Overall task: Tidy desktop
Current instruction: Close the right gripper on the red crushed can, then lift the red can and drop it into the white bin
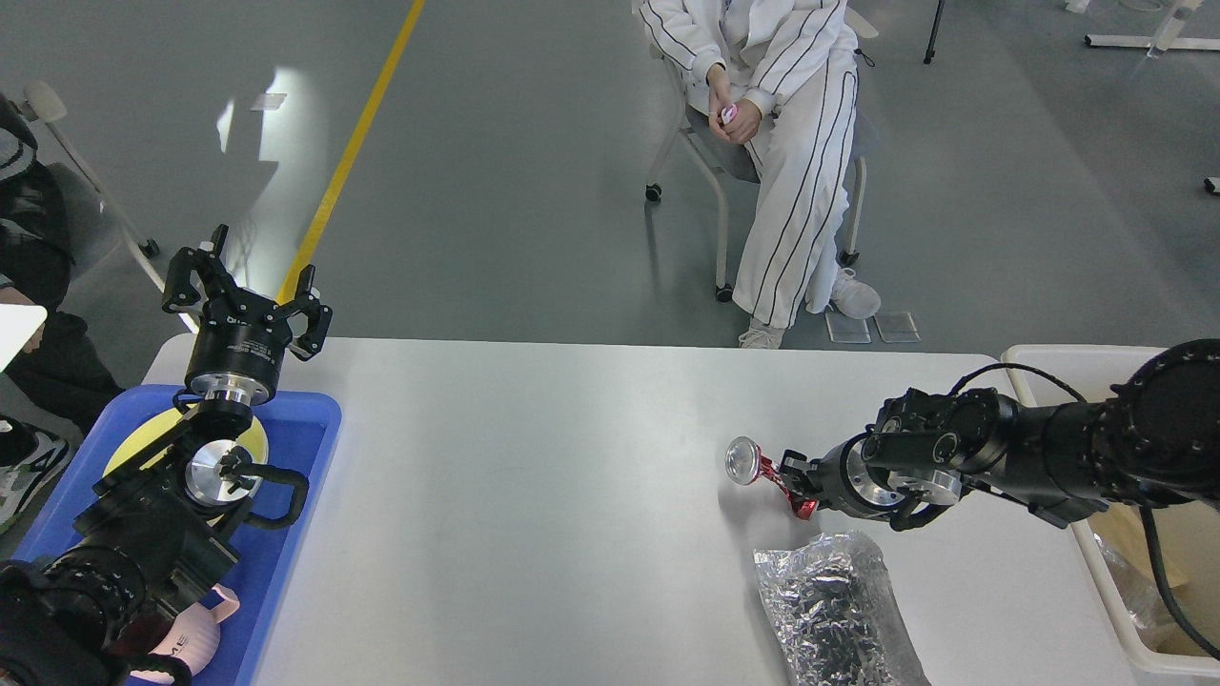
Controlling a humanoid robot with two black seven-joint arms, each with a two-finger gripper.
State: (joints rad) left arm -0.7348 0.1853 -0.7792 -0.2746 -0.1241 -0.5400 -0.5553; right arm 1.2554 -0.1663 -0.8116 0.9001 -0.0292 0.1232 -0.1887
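Desktop [572, 476] tabletop: spans the view | cream bin [1058, 357] at its right edge | foil bag [834, 615] beside bin, near front | right hand [777, 472] clenched on crushed red can [748, 464]; shallow grip, may slip | left hand [246, 286] released, idle.

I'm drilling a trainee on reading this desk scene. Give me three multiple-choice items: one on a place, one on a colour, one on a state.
1. Where does the crinkled silver foil bag lie?
A. in the tray
B. on the white desktop, near edge
C. in the bin

2. What colour is the plastic tray at left?
A. blue
B. green
C. red

3. How is the left gripper?
A. shut on a cup
B. open, holding nothing
C. shut on the bag

Answers: 1 B, the bag rests on the tabletop below the right arm; 2 A, its rim shows blue; 3 B, its fingers stand apart with nothing between them.
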